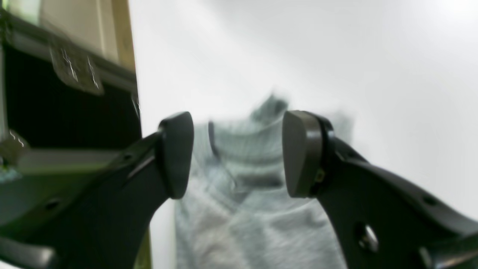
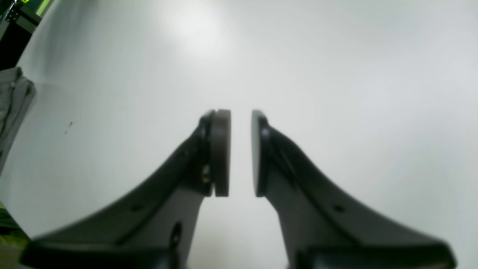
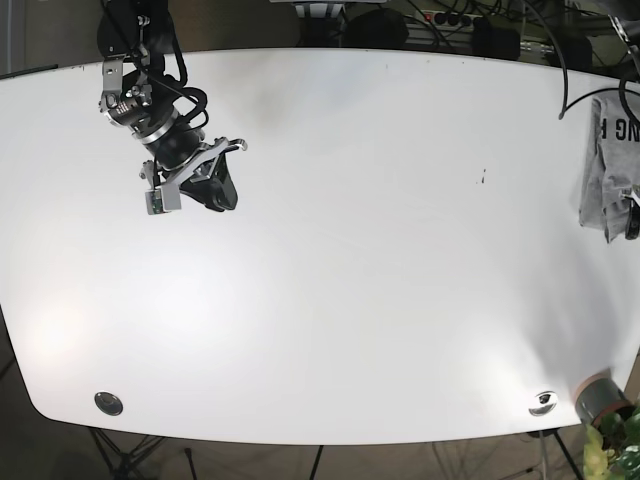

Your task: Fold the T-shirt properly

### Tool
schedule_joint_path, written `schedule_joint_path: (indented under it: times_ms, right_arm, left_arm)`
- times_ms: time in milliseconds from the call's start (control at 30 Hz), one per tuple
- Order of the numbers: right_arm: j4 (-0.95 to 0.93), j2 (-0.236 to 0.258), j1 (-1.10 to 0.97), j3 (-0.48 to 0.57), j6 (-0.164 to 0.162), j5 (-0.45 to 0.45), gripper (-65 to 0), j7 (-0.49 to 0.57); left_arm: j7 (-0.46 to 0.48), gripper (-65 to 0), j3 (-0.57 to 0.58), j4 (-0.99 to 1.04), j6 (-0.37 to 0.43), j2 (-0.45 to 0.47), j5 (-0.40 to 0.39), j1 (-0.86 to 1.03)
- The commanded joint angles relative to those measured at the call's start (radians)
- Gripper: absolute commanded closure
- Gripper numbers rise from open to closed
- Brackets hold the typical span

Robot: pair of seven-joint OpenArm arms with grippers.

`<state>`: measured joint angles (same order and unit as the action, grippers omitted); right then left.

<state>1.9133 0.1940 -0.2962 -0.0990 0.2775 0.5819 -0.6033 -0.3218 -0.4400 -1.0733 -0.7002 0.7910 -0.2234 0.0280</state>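
The grey T-shirt [image 3: 607, 165] is lying bunched at the far right edge of the white surface [image 3: 330, 250] in the base view, partly running out of frame there, with dark lettering showing on its upper part. It is not spread flat; it is sitting as a crumpled heap, well apart from the middle of the surface.

The left end effector [image 1: 238, 153] is hovering directly over that heap in the left wrist view, its fingers spread wide with ribbed grey cloth showing in the gap between them. Nothing is being pinched. The picture is blurred, so I cannot tell whether the pads are touching the fabric or hanging just above it.

The right end effector [image 2: 241, 153] is sitting far off on the other side, over bare surface, its pads nearly together with only a narrow slit between them and nothing in it. A strip of the shirt is just showing at the left edge of its wrist view.

By my reading the shirt has already been put aside at the right edge: the left end effector is now leaving it. The next move is calling for the left fingers to move away empty, leaving the shirt at the right edge.
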Motion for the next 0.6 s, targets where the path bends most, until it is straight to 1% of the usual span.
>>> schedule_joint_path:
  times_ms: [0,67,167,267,333,467,567]
  right_arm:
    - [0.025,0.023,0.001,-0.026,0.009,0.005,-8.7,0.027]
    - [0.025,0.037,-0.001,-0.026,0.009,-0.023,-8.7,0.029]
    - [0.027,0.038,-0.022,-0.028,0.01,-0.095,-8.7,0.033]
    - [0.028,0.038,-0.034,-0.025,0.01,-0.178,-8.7,0.096]
    - [0.028,0.037,-0.067,-0.025,0.01,-0.224,-8.7,0.158]
    - [0.025,0.037,-0.13,-0.025,0.01,-0.274,-8.7,0.276]
    - [0.024,0.037,-0.162,-0.026,0.01,-0.287,-8.7,0.308]
  left_arm:
    - [0.013,-34.6,-0.052,-0.118,0.002,-0.031,-0.006,0.034]
    - [0.013,-34.6,-0.073,-0.219,0.002,-0.087,0.005,0.069]
    - [0.014,-34.6,-0.087,-0.365,0.002,-0.176,0.045,0.122]
    - [0.026,-34.6,-0.085,-0.476,0.015,-0.275,0.072,0.149]
    - [0.077,-34.6,-0.082,-0.534,0.03,-0.35,0.083,0.178]
    - [0.23,-34.6,-0.078,-0.609,0.063,-0.488,0.141,0.255]
    - [0.309,-34.6,-0.046,-0.637,0.09,-0.562,0.18,0.295]
